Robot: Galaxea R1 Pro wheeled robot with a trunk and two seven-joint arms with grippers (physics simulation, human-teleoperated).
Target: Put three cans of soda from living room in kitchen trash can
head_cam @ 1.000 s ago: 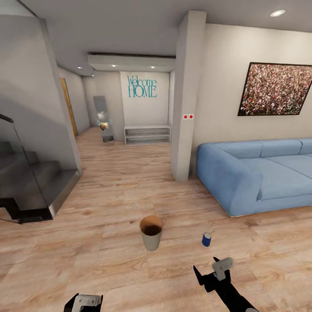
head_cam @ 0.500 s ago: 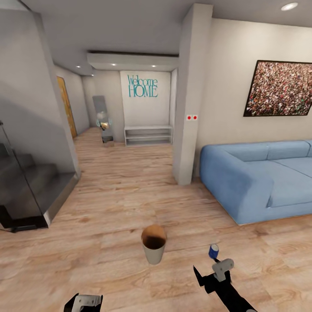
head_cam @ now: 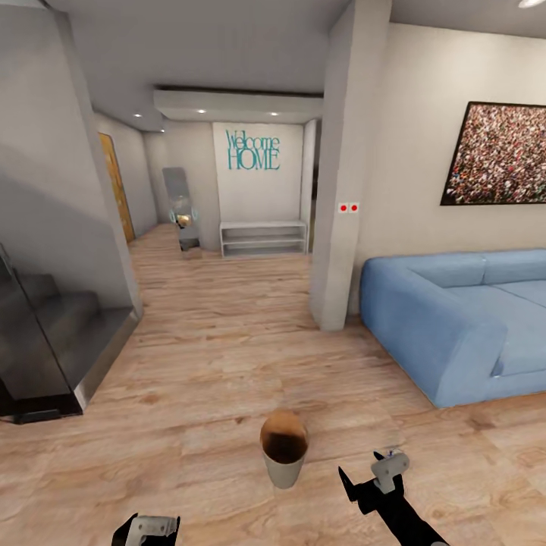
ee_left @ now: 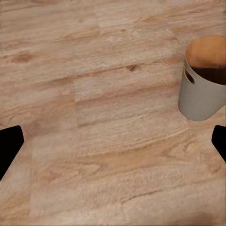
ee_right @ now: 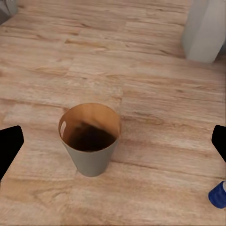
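The tash can (head_cam: 283, 453), grey outside with a tan-brown rim, stands upright on the pale plank floor just ahead of me. It appears again in the left wrist view (ee_left: 204, 82) and in the right wrist view (ee_right: 90, 141), where its inside looks dark. One dark blue can of soda (ee_right: 218, 196) stands on the floor right of the bin, cut by the picture edge. My right gripper (head_cam: 368, 475) hovers open beside the bin, its fingers (ee_right: 9, 146) spread wide with nothing between them. My left gripper (head_cam: 148, 529) hangs low at the left, also open (ee_left: 113, 145).
A light blue sofa (head_cam: 455, 326) fills the right side. A grey pillar (head_cam: 341, 189) stands ahead on the right, and a dark staircase (head_cam: 45, 341) on the left. Between them, plank floor runs down a hallway to a low shelf (head_cam: 262, 237).
The whole view has shifted as the camera moved forward: bin and sofa sit lower and further right. The blue can has slid behind my right gripper in the head view. Arms unchanged.
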